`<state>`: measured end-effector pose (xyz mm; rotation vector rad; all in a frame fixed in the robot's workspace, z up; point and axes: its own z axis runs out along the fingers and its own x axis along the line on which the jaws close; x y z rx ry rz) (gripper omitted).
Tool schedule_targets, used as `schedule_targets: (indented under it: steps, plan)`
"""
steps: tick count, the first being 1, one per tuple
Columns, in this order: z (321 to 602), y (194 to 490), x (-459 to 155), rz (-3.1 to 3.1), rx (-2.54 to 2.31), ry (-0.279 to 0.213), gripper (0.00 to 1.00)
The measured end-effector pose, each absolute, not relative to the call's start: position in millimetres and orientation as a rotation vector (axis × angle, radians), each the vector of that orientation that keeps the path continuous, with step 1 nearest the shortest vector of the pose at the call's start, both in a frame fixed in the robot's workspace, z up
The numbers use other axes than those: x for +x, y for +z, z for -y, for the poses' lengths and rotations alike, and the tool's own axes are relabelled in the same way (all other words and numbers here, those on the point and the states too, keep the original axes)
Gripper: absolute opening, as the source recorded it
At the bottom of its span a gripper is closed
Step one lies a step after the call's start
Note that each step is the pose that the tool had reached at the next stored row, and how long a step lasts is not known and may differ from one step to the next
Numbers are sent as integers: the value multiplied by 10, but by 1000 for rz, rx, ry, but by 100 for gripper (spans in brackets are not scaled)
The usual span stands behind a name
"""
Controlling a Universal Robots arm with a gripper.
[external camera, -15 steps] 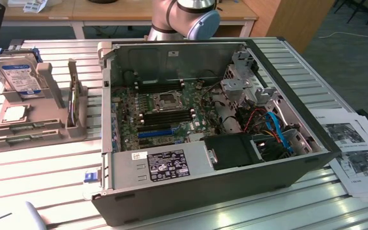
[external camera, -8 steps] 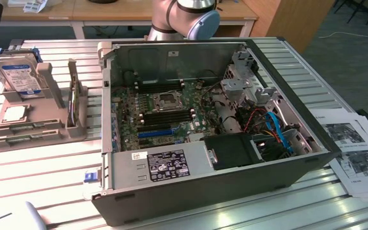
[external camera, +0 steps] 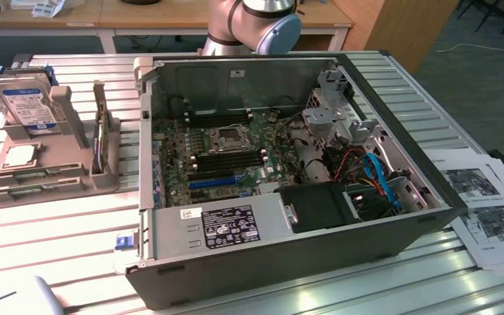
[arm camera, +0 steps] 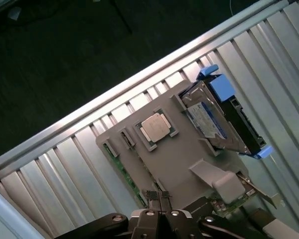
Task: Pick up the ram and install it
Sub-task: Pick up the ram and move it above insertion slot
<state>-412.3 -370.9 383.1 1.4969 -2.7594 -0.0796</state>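
Note:
The ram [arm camera: 120,168] is a thin green stick lying in a slot along the edge of the grey holder [arm camera: 179,159]. In the exterior view the same ram [external camera: 24,191] sits at the near edge of the holder [external camera: 60,184], at that view's left. My gripper [arm camera: 158,195] hangs above the holder, close to one end of the stick, shut with nothing between its fingertips. The open computer case [external camera: 287,243] lies on the table, its motherboard [external camera: 226,154] exposed with black slot rails [external camera: 230,159] beside the processor socket.
The holder also carries a hard drive [arm camera: 217,117] with blue brackets, a processor chip [arm camera: 156,127] and an upright card [external camera: 103,141]. Printed sheets [external camera: 484,210] lie at the exterior view's right. The slatted table ends at an edge [arm camera: 114,97] near the holder. Cables [external camera: 379,180] crowd the case's right side.

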Motion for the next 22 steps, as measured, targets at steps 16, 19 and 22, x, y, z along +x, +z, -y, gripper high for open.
schedule_targets:
  steps: [16, 19, 22]
  plan:
    - [3709, 3831, -4122, 2538, 1836, -79, 10]
    - [3709, 3831, -4123, 2493, 1894, -79, 10]
    - [3709, 3831, -4123, 2446, 1952, -79, 10]
